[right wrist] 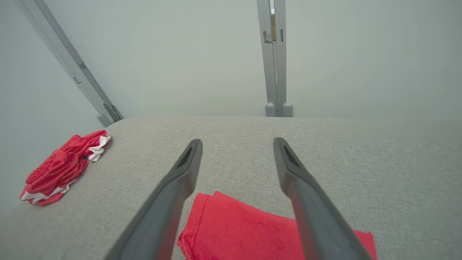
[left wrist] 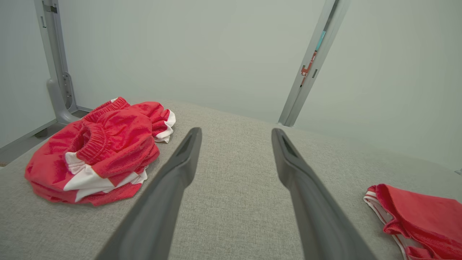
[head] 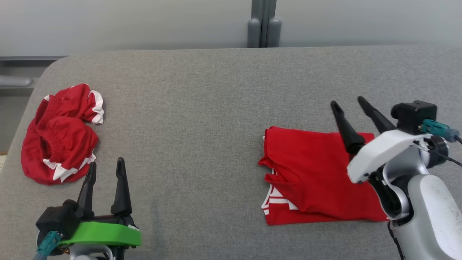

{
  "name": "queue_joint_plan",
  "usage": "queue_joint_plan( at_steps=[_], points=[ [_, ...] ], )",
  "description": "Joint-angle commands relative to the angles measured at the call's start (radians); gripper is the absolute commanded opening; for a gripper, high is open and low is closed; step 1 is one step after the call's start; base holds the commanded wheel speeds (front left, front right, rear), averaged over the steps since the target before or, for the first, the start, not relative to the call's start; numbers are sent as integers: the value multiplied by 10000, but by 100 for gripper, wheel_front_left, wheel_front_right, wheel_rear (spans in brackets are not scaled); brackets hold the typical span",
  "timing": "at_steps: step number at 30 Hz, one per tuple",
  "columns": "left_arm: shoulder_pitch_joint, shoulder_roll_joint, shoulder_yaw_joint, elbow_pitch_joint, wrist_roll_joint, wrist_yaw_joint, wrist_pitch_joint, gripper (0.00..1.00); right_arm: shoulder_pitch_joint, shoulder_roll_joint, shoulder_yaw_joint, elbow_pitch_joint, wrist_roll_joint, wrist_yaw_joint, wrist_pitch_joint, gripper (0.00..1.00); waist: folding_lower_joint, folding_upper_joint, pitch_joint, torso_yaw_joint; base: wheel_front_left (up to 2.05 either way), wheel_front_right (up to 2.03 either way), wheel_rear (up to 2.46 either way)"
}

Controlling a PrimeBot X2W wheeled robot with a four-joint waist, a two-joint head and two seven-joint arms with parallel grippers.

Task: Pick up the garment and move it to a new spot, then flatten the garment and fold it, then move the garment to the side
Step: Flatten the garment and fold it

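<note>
A folded red garment (head: 310, 173) with white trim lies flat on the right side of the grey table (head: 202, 119). Its edge shows in the left wrist view (left wrist: 418, 213) and its far corner in the right wrist view (right wrist: 234, 231). My right gripper (head: 348, 103) hovers over the garment's far right corner, open, with nothing between its fingers (right wrist: 180, 177). A second red and white garment (head: 59, 133) lies crumpled at the table's left, seen also from both wrists (left wrist: 101, 151) (right wrist: 61, 166). My left gripper (head: 107, 168) stands open just right of that heap, fingers (left wrist: 184, 159) apart and holding nothing.
The grey fabric table ends in a rounded corner at the far left (head: 54, 68). A grey post (head: 264, 23) stands behind its far edge against a pale wall. Bare cloth stretches between the two garments.
</note>
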Motion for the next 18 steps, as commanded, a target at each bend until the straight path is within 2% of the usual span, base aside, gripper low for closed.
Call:
queue_joint_plan(
  at_steps=[1, 8, 13, 14, 16, 18],
  points=[
    [156, -20, -58, 6, -9, -21, 1, 100, 316, -52, -280, -13, -308, -3, -174, 100, 0, 0, -42, -40, 0, 0, 0],
    [24, -47, -291, 119, -100, -21, 1, 100, 1345, 88, -1334, 663, -1607, -1, -1361, 100, 0, 0, -70, -33, 0, 0, 0],
    [-51, -51, -389, 135, -171, -21, 1, 100, 1420, 206, -1021, 1800, -2014, -1, -2172, 100, 0, 0, 46, 23, 0, 0, 0],
    [-63, -33, -391, 128, -181, -21, 1, 100, 1322, 207, -932, 2023, -2053, -1, -2326, 96, 0, 0, 75, 41, 0, 0, 0],
    [-107, 22, -389, 121, -187, -19, 1, 100, 1114, 191, -581, 2656, -2132, -3, -2558, 0, 0, 0, 145, 108, 0, 0, 0],
    [-151, 64, -361, 125, -189, -21, 1, 100, 913, 225, -144, 3329, -2129, -3, -2730, 0, 0, 0, 190, 180, 0, 0, 0]
  ],
)
